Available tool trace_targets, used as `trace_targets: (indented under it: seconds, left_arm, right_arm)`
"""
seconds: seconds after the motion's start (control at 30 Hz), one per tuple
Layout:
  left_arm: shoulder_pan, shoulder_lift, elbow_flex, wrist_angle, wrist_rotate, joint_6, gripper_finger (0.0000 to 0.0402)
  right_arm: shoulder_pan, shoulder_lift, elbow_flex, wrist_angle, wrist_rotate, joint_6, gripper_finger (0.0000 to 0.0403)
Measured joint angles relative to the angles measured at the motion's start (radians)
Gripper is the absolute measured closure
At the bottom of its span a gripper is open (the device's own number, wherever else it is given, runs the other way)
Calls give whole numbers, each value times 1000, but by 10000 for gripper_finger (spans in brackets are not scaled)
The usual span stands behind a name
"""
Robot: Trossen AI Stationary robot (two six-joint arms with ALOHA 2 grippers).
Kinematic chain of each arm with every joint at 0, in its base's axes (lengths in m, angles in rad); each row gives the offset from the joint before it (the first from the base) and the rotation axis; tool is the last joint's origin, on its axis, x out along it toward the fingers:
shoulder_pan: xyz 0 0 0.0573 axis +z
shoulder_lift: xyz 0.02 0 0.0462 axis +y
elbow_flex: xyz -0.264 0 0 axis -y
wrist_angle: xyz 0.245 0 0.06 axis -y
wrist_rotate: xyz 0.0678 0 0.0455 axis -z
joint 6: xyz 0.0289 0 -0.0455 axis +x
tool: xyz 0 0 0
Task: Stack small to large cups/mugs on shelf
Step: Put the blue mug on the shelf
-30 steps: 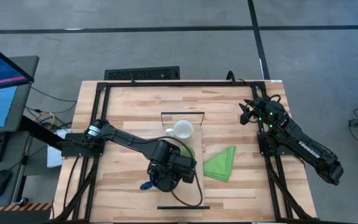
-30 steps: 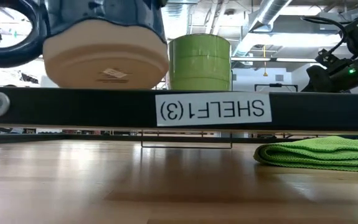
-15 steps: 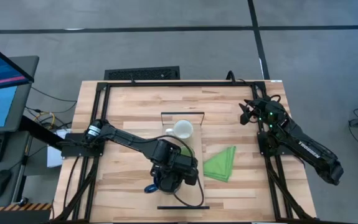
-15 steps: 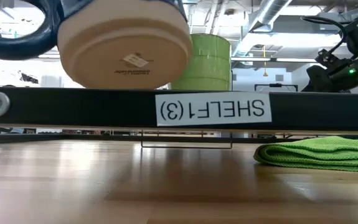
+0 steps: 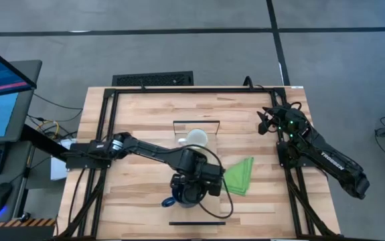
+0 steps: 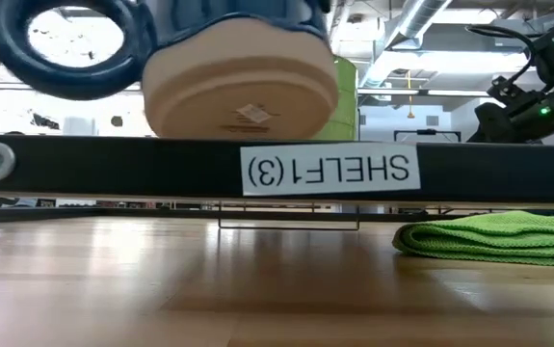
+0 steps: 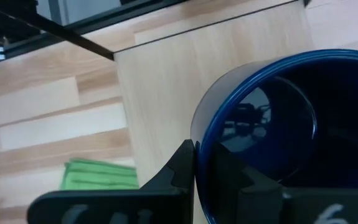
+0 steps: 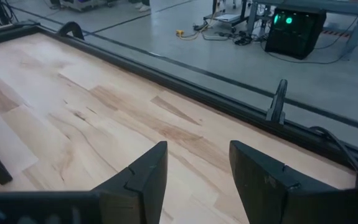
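My left gripper (image 5: 191, 187) is over the near part of the shelf (image 5: 212, 137), a pale plank in a thin black frame, and is shut on the dark blue mug (image 6: 233, 67). The mug's handle (image 5: 170, 201) sticks out toward the table's left. The light green mug (image 6: 344, 96) stands on the shelf behind the blue one; the left arm hides it in the high view. The white mug (image 5: 195, 138) stands on the shelf's far part. My right gripper (image 5: 267, 122) is open and empty over the table's far right. My left gripper holds the blue mug by its rim (image 7: 198, 134), one finger (image 7: 180, 167) outside the wall and one inside the hollow. The fingers come from above. The mug hangs mouth up, slightly tilted, its tan base (image 6: 243, 96) just above the shelf's near end bar (image 6: 113, 159).
A folded green cloth (image 5: 238, 175) lies on the tabletop to the right of the shelf. The black table frame (image 5: 112, 100) runs round the tabletop. A monitor and keyboard stand off the table at the left.
My left gripper has carried the blue mug toward the table's right edge and a little toward the near edge, over the shelf. In the low view the mug now covers most of the green mug. The mug tipped on the way and now hangs closer to level.
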State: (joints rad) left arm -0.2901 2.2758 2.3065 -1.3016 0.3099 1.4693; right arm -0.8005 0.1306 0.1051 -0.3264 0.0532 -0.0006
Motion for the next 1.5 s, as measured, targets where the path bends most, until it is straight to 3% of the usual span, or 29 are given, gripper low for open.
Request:
trace_targets:
  seconds: [0.1, 0.6, 0.8, 1.03, 1.3, 1.5]
  left_arm:
    - [-2, 22, 47, -22, -1, 1, 392]
    - [-3, 23, 46, 16, 0, 4, 392]
    - [14, 70, 45, -7, 71, 5, 392]
    - [16, 69, 46, -18, 71, 3, 392]
    - [16, 68, 46, -11, 78, -23, 339]
    - [18, 68, 46, 0, 79, -34, 330]
  right_arm:
    - [0, 0, 0, 0, 0, 0, 206]
    - [0, 1, 0, 0, 0, 0, 207]
    - [0, 1, 0, 0, 0, 0, 209]
    - [0, 2, 0, 0, 0, 0, 209]
    - [1, 2, 0, 0, 0, 0, 211]
    - [1, 2, 0, 0, 0, 0, 210]
